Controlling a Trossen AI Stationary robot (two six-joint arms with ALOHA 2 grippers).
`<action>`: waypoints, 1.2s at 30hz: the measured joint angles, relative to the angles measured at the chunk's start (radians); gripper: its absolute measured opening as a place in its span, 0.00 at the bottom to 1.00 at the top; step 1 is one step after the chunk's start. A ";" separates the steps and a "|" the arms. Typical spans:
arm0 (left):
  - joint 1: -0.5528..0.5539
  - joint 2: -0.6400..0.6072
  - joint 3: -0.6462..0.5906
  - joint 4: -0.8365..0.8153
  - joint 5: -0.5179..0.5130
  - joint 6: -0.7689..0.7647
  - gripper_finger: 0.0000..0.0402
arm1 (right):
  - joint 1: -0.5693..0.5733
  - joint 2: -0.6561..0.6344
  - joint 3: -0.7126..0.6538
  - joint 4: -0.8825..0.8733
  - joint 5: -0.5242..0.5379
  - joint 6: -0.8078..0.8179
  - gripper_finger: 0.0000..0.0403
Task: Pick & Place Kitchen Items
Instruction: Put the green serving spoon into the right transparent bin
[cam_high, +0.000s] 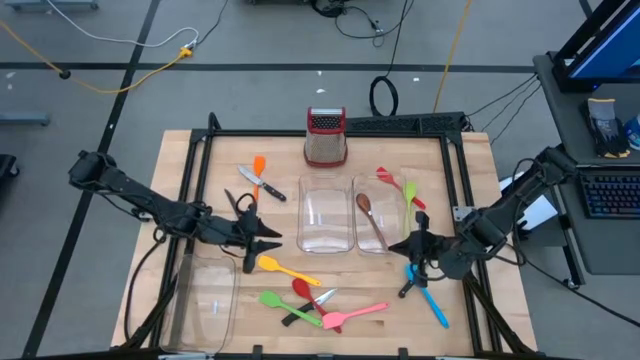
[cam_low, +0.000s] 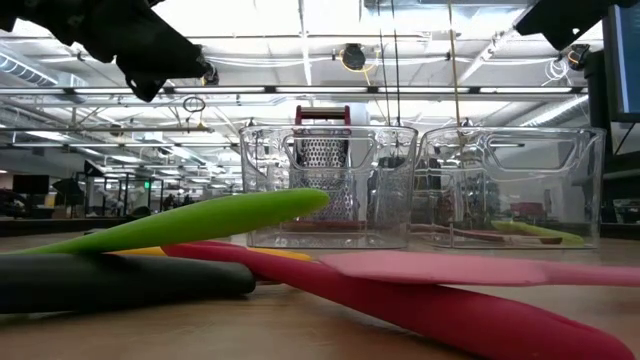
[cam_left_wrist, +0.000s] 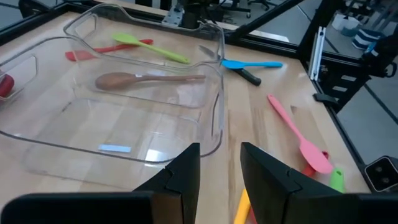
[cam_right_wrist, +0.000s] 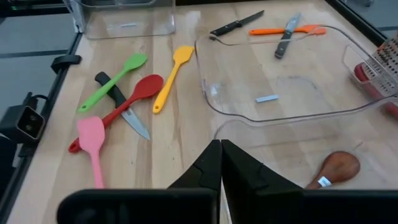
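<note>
My left gripper (cam_high: 274, 240) (cam_left_wrist: 221, 171) is open and empty. It hovers by the near left corner of the middle clear tray (cam_high: 325, 215), just above the yellow spatula (cam_high: 282, 268) (cam_left_wrist: 242, 211). My right gripper (cam_high: 395, 245) (cam_right_wrist: 221, 165) is shut and empty, at the near end of the right clear tray (cam_high: 377, 212), which holds a brown wooden spoon (cam_high: 370, 216) (cam_right_wrist: 339, 167). A green spatula (cam_high: 277, 300), a red spoon (cam_high: 302, 290), a black-handled knife (cam_high: 310, 305) and a pink spatula (cam_high: 355, 315) lie on the table near the front edge.
A blue spatula (cam_high: 428, 295) lies across a black handle (cam_high: 408, 286) under the right arm. An orange spatula and a knife (cam_high: 258, 175) lie at the far left. A red and a green spatula (cam_high: 405, 187) lie at the far right. The grater (cam_high: 325, 135) stands at the back. A third clear tray (cam_high: 205, 295) stands at the front left.
</note>
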 joint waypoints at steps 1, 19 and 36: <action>0.000 0.000 0.000 0.000 0.000 0.008 0.29 | 0.001 0.000 0.000 0.003 0.000 0.000 0.00; 0.000 0.000 0.000 0.001 0.001 0.081 0.29 | -0.009 0.000 0.000 -0.004 0.014 0.015 0.01; 0.000 0.001 0.000 -0.007 0.001 0.119 0.29 | -0.356 -0.278 0.000 -0.435 0.210 0.432 0.00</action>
